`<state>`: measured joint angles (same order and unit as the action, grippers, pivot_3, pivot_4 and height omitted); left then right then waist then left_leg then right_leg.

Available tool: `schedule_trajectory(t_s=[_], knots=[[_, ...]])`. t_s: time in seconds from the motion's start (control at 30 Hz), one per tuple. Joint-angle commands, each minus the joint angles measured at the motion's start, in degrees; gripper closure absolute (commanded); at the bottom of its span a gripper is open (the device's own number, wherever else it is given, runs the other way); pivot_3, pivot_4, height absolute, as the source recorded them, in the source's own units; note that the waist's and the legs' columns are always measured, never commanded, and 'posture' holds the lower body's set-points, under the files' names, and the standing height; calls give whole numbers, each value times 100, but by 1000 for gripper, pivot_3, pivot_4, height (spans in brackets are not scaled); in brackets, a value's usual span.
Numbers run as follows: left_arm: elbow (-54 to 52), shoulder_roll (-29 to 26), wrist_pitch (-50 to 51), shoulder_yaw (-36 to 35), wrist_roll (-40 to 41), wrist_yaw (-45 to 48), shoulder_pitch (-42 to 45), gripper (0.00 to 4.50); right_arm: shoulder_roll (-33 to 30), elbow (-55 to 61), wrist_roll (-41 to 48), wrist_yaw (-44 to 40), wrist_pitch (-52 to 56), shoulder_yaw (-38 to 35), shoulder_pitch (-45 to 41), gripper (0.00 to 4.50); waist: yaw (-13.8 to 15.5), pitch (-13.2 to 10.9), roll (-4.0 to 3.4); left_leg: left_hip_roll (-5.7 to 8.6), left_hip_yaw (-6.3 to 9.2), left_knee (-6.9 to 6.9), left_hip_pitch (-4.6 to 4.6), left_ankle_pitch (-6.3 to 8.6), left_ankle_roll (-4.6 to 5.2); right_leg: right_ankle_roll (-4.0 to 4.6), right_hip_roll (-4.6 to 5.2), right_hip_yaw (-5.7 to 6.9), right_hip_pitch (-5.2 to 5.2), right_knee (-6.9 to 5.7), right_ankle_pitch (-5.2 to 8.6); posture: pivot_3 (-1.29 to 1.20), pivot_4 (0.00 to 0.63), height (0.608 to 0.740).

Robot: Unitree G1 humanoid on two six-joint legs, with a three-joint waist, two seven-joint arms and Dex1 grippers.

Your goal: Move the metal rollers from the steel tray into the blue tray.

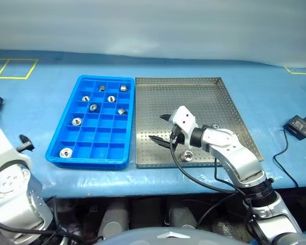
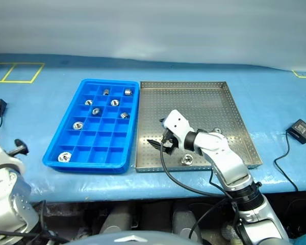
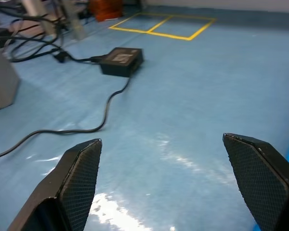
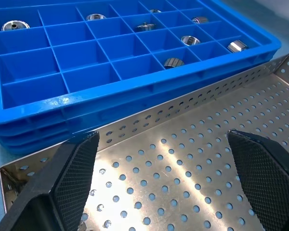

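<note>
The steel tray (image 1: 194, 97) lies right of the blue tray (image 1: 89, 161), their long sides touching. Several metal rollers (image 1: 93, 107) sit in separate compartments of the blue tray. One roller (image 1: 187, 155) rests near the steel tray's front edge, and another (image 1: 214, 126) peeks out behind my right forearm. My right gripper (image 1: 160, 127) hovers open and empty over the steel tray's left half, pointing toward the blue tray. In the left wrist view my left gripper (image 3: 161, 142) stands wide open and empty over bare table, off to the left of the blue tray.
A black power adapter (image 1: 298, 126) with its cable lies right of the steel tray. Another adapter (image 3: 121, 61) and cable lie on the table's left side. Yellow tape squares (image 1: 13, 69) mark the far left corner. The table's front edge runs just below both trays.
</note>
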<state>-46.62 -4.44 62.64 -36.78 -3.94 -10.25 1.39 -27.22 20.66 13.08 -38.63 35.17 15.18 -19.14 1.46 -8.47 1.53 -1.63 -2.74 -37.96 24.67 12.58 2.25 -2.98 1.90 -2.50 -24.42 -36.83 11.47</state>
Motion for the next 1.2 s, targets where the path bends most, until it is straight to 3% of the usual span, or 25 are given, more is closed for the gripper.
schedule_trajectory(t_s=[0.03,0.27,0.67,1.2], knots=[[100,-65,-2,354,5,145,-80,120,-15,203,-7,41,-90,-134,-7,0,20,1,2,1,0,-2,-1,0,0,-1,3,1,0,0,0,92,150,740],[32,-89,179,747,261,470,26,120,-31,241,-35,109,-73,-153,7,0,-16,3,7,1,-2,-1,2,-1,0,0,19,12,-5,-1,-1,77,150,740],[-215,-198,609,761,132,460,46,120,-17,189,-159,172,-81,-84,-38,0,-56,3,7,2,-1,12,1,0,0,5,16,15,-4,-1,2,94,150,740],[6,229,854,877,462,800,-188,120,97,134,-198,213,-87,-114,-146,0,-40,5,4,2,0,12,-1,0,-1,5,18,17,-4,-1,3,96,150,740]])
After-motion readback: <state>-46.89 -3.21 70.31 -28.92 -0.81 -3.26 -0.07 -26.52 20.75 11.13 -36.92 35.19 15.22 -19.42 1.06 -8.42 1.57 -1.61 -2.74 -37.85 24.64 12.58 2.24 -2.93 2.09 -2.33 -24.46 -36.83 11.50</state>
